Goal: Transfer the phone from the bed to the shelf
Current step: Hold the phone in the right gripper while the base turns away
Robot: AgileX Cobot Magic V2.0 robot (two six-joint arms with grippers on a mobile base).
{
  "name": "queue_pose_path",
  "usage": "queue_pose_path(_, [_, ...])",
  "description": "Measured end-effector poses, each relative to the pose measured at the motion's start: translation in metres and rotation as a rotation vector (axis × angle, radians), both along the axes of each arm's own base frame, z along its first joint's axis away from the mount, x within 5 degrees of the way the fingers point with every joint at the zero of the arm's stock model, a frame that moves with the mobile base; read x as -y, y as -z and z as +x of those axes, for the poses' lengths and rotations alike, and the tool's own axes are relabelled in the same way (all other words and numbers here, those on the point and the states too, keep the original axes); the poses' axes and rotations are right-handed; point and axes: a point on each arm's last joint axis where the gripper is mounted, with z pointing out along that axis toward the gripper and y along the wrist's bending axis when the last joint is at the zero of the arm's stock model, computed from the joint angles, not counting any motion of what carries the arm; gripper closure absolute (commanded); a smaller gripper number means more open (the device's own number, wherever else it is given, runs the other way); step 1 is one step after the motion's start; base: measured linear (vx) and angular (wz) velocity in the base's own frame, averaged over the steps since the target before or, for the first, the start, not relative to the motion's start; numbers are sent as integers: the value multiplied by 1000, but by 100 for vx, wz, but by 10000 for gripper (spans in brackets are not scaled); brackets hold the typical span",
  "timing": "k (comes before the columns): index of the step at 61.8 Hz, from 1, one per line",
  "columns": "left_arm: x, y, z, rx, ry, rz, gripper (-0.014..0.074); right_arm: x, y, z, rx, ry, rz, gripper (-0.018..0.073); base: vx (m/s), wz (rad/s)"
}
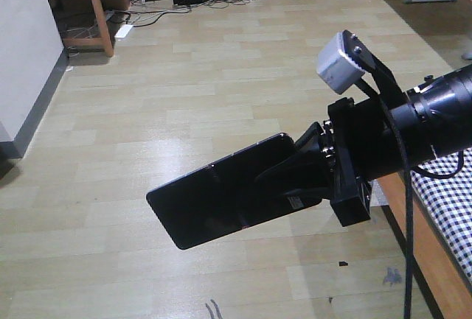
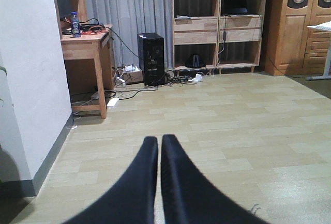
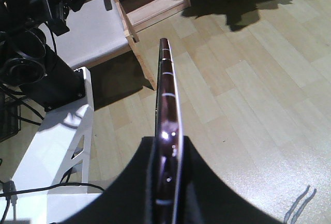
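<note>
Left jaws pressed together, empty; phone (image 1: 214, 197) in air over floor (image 1: 184, 76), right jaws pinching its flat faces at one short end; bed (image 1: 446, 186) just right; light, stiff, glossy-slick, fragile; long overhang may pivot, wants firm pinch.

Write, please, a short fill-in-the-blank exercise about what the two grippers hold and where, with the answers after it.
1. The right gripper is shut on the ____.
2. The left gripper is shut and holds ____.
3. The held object hangs above the pale plank ____, to the side of the checked bed.

Answers: phone; nothing; floor.
</note>
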Motion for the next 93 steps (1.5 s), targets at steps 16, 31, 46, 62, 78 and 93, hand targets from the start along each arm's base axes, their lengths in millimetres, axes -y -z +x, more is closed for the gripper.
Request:
queue_pose_path(16, [0,0,0,0,0,0,595,0,0,0,0,0,0,561,5,0])
queue_pose_path(31, [0,0,0,0,0,0,595,0,0,0,0,0,0,561,10,7])
queue_pose_path(46, [0,0,0,0,0,0,595,0,0,0,0,0,0,561,16,12])
queue_pose_path(62, [0,0,0,0,0,0,595,0,0,0,0,0,0,561,22,5])
queue_pose_path(78, [0,0,0,0,0,0,595,0,0,0,0,0,0,561,28,-3])
queue_pose_path(93, [0,0,0,0,0,0,595,0,0,0,0,0,0,561,32,-11])
